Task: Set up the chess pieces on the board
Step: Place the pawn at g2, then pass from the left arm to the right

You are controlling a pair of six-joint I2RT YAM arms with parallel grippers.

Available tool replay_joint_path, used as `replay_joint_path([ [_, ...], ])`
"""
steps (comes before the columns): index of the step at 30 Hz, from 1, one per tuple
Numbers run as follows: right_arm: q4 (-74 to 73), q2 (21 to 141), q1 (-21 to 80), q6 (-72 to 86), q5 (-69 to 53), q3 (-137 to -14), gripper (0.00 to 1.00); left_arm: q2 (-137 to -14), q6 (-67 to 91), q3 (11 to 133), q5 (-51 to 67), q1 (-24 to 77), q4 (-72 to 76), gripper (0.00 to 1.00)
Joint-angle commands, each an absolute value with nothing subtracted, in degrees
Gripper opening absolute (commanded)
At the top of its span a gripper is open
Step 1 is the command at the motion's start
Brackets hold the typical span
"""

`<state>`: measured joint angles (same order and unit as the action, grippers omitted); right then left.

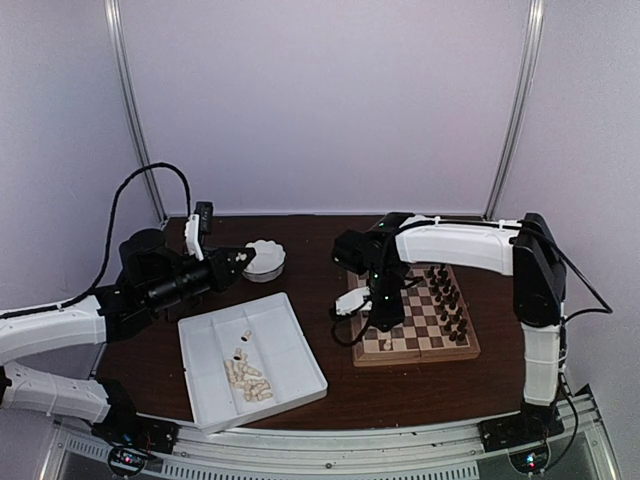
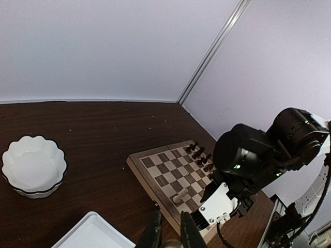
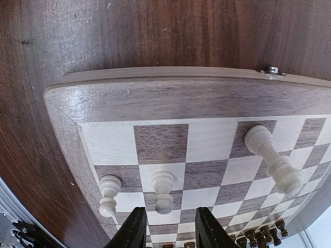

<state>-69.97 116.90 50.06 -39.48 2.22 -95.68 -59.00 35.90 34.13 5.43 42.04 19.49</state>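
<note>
Right wrist shows three cream chess pieces on the board.

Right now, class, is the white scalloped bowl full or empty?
Empty: the left wrist view shows the bowl with a bare white inside.

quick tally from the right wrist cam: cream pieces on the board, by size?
Short cream wooden chessmen: 2
Taller cream wooden chessman: 1
Total on the checked wooden chessboard: 3
</note>
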Motion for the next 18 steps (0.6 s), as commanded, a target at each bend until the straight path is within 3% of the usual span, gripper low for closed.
replay_joint_path([
  [1,-73.9,110.31,50.23,-37.99,0.6,-100.45,0.38,-61.65,37.13,36.12,8.48,41.79,24.31,0.13],
  [5,-71.49,103.53,49.27,-34.39,-11.57,-103.47,0.42,-64.78,38.14,37.11,9.52,42.37,28.9,0.13],
  [10,-58.26,96.03,46.6,-26.26,-27.7,-101.71,0.5,-69.97,39.88,38.84,12.92,44.42,38.65,0.14],
  [18,-47.65,98.0,45.62,-12.9,-38.9,-104.24,0.54,-75.57,40.42,44.3,16.93,48.36,43.95,0.15],
])
